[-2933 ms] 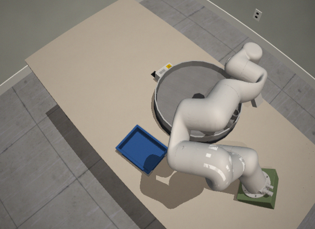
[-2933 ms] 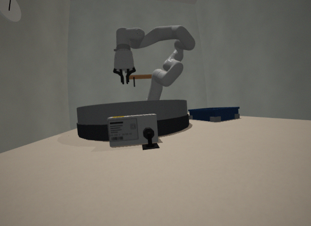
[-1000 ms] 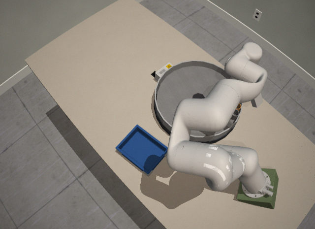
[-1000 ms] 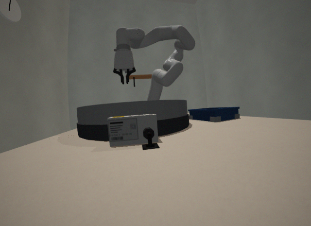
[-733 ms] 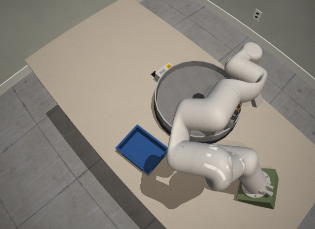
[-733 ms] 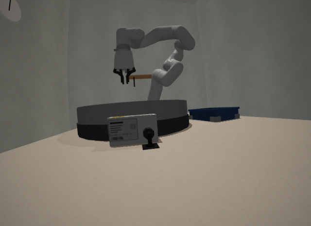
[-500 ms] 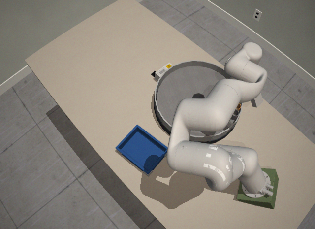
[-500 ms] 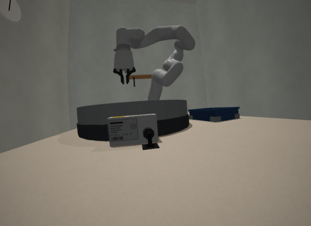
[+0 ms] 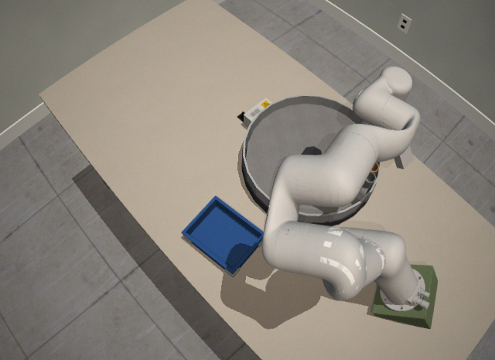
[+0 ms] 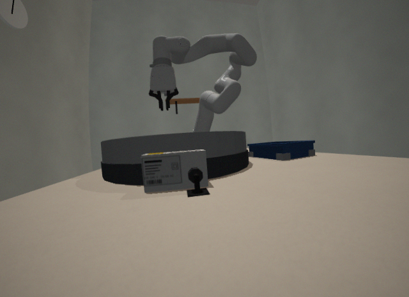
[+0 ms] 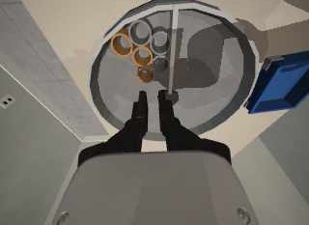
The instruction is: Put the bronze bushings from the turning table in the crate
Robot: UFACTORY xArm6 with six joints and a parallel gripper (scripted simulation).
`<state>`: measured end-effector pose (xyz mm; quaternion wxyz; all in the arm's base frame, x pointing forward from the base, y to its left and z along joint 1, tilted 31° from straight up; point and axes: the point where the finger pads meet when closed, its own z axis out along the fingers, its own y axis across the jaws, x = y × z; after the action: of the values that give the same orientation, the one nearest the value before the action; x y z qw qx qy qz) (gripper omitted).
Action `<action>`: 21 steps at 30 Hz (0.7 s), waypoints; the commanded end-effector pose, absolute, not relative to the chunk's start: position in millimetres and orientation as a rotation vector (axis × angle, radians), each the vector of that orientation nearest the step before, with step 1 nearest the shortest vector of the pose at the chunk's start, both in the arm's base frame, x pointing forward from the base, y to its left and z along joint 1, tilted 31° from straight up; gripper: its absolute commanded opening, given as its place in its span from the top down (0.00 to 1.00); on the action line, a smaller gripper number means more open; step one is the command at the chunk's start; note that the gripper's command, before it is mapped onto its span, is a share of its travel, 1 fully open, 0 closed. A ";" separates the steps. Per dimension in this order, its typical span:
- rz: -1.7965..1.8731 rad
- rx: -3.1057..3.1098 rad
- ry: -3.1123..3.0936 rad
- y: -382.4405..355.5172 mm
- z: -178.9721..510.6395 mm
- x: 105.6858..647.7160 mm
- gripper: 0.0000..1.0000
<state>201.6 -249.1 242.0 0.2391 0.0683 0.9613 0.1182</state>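
The turning table (image 9: 271,136) (image 10: 131,152) (image 11: 208,109) is a round grey tray with a raised wall. In the wrist view, three bronze bushings (image 11: 117,45) (image 11: 134,57) (image 11: 146,75) stand left of its divider bar. Steel bushings (image 11: 130,32) (image 11: 152,42) (image 11: 160,64) stand close beside them, the lowest in shadow. My gripper (image 10: 164,108) (image 11: 153,98) hangs well above the turning table, fingers a narrow gap apart with nothing between them. The arm hides it in the top view. The blue crate (image 9: 220,228) (image 10: 280,150) (image 11: 277,87) shows no bushings in the top view.
A thin divider bar (image 11: 173,51) crosses part of the turning table from the wall to the dark hub. A pale labelled box (image 9: 255,111) (image 10: 174,172) stands against the outer wall, with a small black stand (image 10: 197,191) beside it. The arm's green base block (image 9: 429,292) sits on the tabletop.
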 end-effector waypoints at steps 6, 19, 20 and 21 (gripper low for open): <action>0.319 0.187 2.632 -250.0 243.1 201.7 0.85; 0.322 0.195 2.631 -250.4 241.1 204.5 0.53; 0.324 0.205 2.631 -250.9 238.8 207.6 0.53; 0.328 0.220 2.630 -251.5 235.5 212.2 0.53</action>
<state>203.9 -249.8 240.7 0.2391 0.0712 0.9611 0.1182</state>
